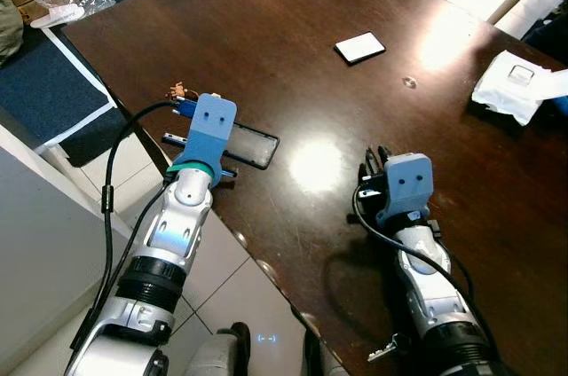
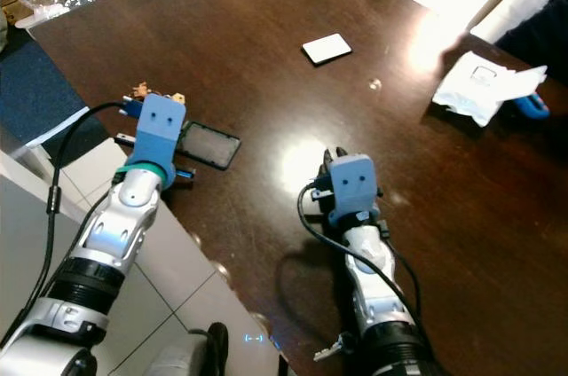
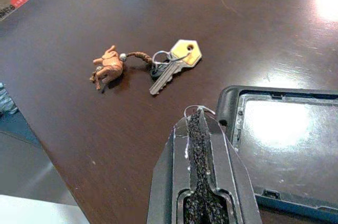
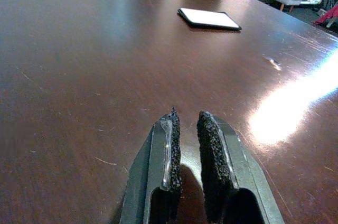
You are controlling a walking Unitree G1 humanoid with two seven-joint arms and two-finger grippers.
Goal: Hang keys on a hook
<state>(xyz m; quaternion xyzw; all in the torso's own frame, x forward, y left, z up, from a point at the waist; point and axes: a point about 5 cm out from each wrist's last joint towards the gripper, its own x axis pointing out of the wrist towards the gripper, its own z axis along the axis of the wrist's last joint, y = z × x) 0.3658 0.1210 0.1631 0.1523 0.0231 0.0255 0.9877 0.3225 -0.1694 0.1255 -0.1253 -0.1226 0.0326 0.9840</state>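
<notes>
Pressed together, the left gripper's (image 3: 198, 115) 2 fingers hover short of the keys (image 3: 171, 64), which lie near the table's (image 1: 293, 30) left edge beside a dark tray (image 3: 288, 145). The right gripper's (image 4: 186, 119) fingers stand slightly apart, empty. Closed fingers could nudge the keys off the edge.

Keys (image 3: 158, 65) lie on the surface (image 1: 293, 48) at ten o'clock, tray (image 1: 251, 145) just right of them, card (image 1: 359, 47) at one o'clock, wrapper (image 1: 510, 85) at three.
</notes>
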